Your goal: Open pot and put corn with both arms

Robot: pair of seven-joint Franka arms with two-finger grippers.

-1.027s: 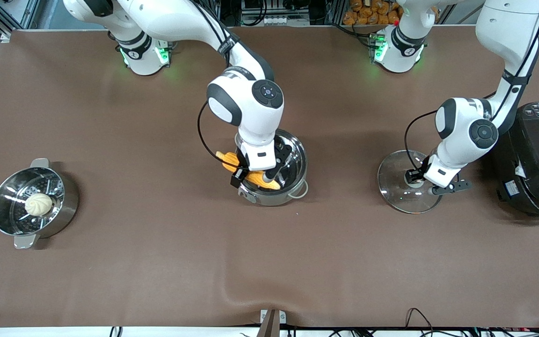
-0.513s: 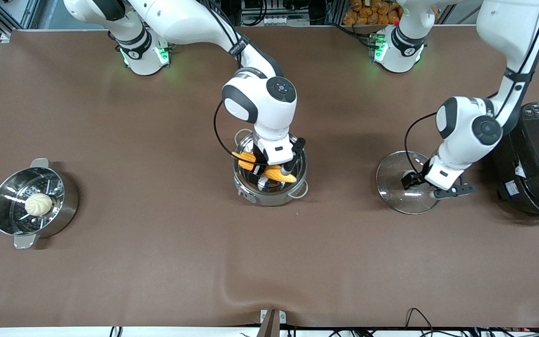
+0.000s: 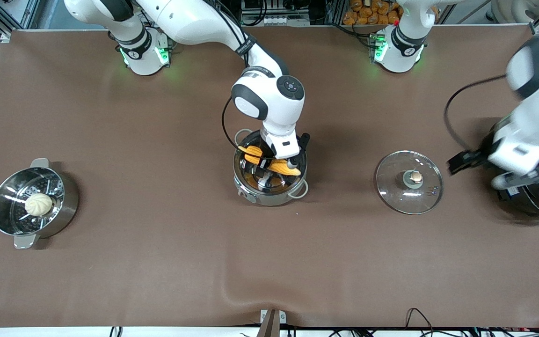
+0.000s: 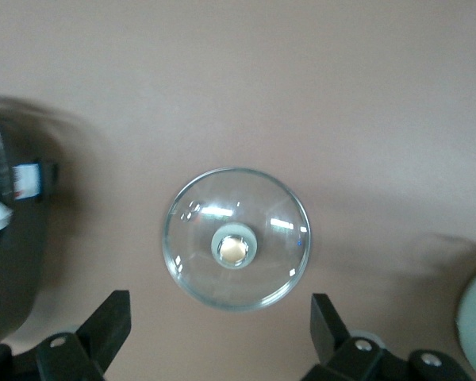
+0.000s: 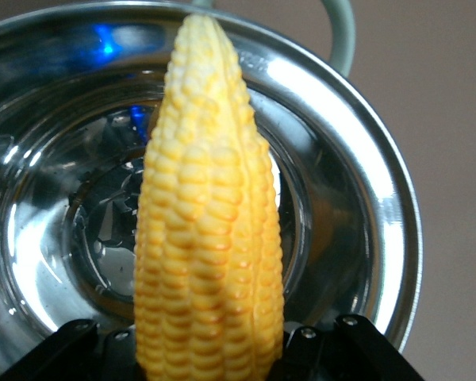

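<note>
The right hand [image 3: 276, 164] grips the corn [image 3: 272, 161] and holds it level just above the open pot [image 3: 269, 185] at mid-table. The glass lid [image 3: 409, 181] lies flat on the table [image 3: 157, 262] toward the left arm's end, apart from the pot. The left hand [image 3: 484, 171] hangs spread wide and empty between the lid and the black rice cooker [image 3: 538, 196].

No readable text, labels, brands or numbers on anything.
</note>
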